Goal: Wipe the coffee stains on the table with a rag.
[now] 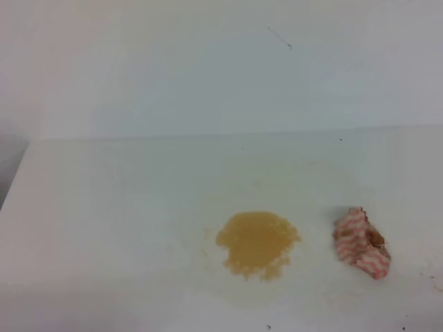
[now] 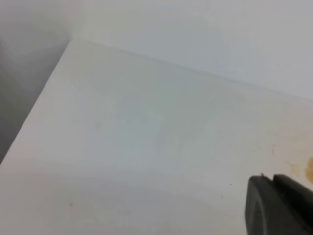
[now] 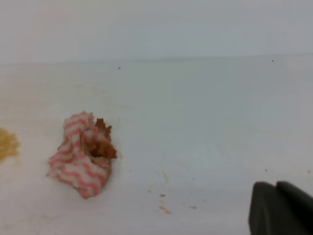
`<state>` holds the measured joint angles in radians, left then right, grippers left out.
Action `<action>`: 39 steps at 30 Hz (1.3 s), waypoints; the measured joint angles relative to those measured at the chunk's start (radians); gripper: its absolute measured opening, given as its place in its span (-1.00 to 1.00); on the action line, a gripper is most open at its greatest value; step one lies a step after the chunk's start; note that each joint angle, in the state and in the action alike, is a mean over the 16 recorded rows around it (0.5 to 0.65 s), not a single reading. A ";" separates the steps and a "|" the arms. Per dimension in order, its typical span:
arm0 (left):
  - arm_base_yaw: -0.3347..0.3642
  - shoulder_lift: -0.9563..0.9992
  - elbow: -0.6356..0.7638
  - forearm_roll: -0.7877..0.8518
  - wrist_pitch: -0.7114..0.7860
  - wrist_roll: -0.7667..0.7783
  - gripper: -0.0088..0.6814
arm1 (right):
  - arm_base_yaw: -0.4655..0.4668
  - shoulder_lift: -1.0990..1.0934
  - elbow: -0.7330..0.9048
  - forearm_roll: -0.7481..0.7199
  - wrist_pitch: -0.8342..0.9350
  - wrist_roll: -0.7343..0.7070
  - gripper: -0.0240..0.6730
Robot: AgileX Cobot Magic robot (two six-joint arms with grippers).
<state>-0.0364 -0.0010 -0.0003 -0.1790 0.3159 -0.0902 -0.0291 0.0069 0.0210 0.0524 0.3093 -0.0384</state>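
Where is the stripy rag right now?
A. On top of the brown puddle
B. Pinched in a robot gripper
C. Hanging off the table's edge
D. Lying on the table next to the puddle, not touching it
D. In the high view the rag lies bunched on the table to the right of the coffee stains, with bare white surface between them and no gripper on it.
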 joint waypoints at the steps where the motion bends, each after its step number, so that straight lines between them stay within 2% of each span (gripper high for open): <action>1: 0.000 0.000 0.000 0.000 0.000 0.000 -0.98 | 0.000 0.000 0.002 0.001 0.000 0.000 -0.94; 14: -0.002 0.000 0.003 0.000 -0.001 0.000 -0.98 | 0.000 0.000 0.002 0.013 -0.047 0.002 -0.94; 30: -0.002 0.000 0.000 0.000 0.000 0.000 -0.98 | 0.000 0.000 0.004 0.055 -0.294 0.016 -0.94; 39: -0.002 0.000 0.000 0.000 0.000 0.000 -0.98 | 0.000 0.000 0.010 0.106 -0.425 0.088 -0.94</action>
<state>-0.0382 -0.0010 -0.0003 -0.1790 0.3159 -0.0902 -0.0291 0.0069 0.0313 0.1584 -0.1159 0.0495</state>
